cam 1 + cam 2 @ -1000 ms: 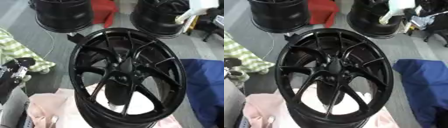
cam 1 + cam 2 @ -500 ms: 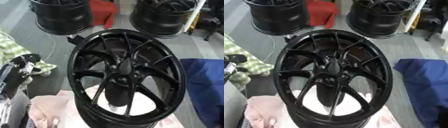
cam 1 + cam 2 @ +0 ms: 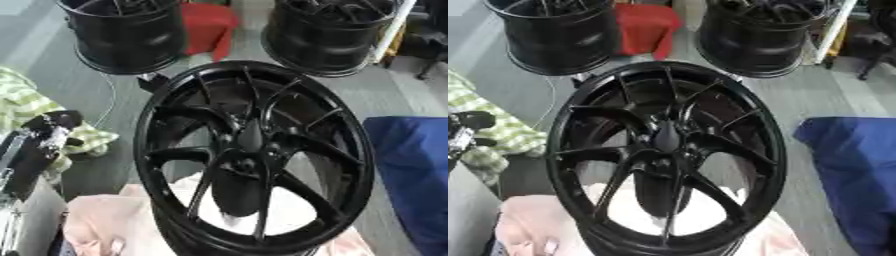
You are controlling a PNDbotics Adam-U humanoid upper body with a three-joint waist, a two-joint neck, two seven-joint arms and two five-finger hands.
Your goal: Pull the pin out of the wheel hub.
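Step in hand, by judgement: reach-in. Left hand (image 3: 48, 135) sits at view's left edge, clear of wheel hub (image 3: 249, 160); fingers curled, holding nothing. Should approach hub ctr straight, avoid spokes. Hub black, multi-spoke, upright, centre frame on pink cloth (image 3: 105, 225). Pin not discernible; right hand not seen.

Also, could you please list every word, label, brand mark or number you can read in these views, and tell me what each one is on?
None: no text can be read in either view.
The black wheel shows no brand mark or number on its rim, spokes or hub.
The two black wheels behind, the red object, the blue cloth and the green checked cloth carry no lettering.
The left hand shows no label.
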